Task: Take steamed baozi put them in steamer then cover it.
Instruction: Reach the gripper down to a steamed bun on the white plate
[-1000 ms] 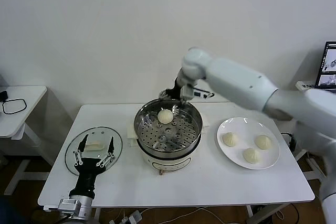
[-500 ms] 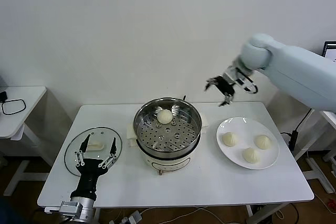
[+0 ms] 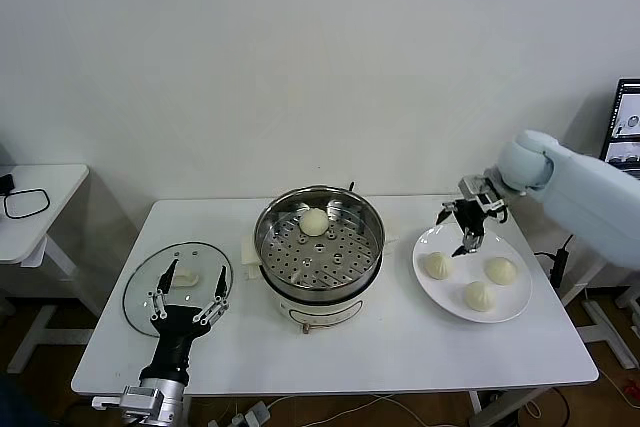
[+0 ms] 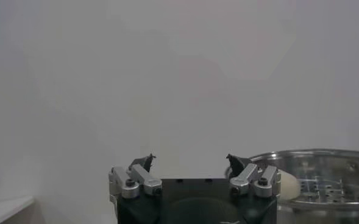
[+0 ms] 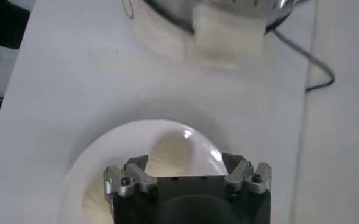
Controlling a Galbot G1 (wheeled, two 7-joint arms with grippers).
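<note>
Right gripper (image 3: 468, 232) has swung from steamer (image 3: 320, 247) to plate (image 3: 455, 305).

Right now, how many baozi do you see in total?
4: one baozi lies in the steamer; three lie on the white plate. None looks hidden.

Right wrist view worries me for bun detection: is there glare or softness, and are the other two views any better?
Right wrist view: a bright glare streak on the plate, the bun beneath the open right gripper looks soft-edged. Left wrist view: mostly blank wall, steamer hazy at the edge. Head view: even light, faint shadows, reflections on the cover.
</note>
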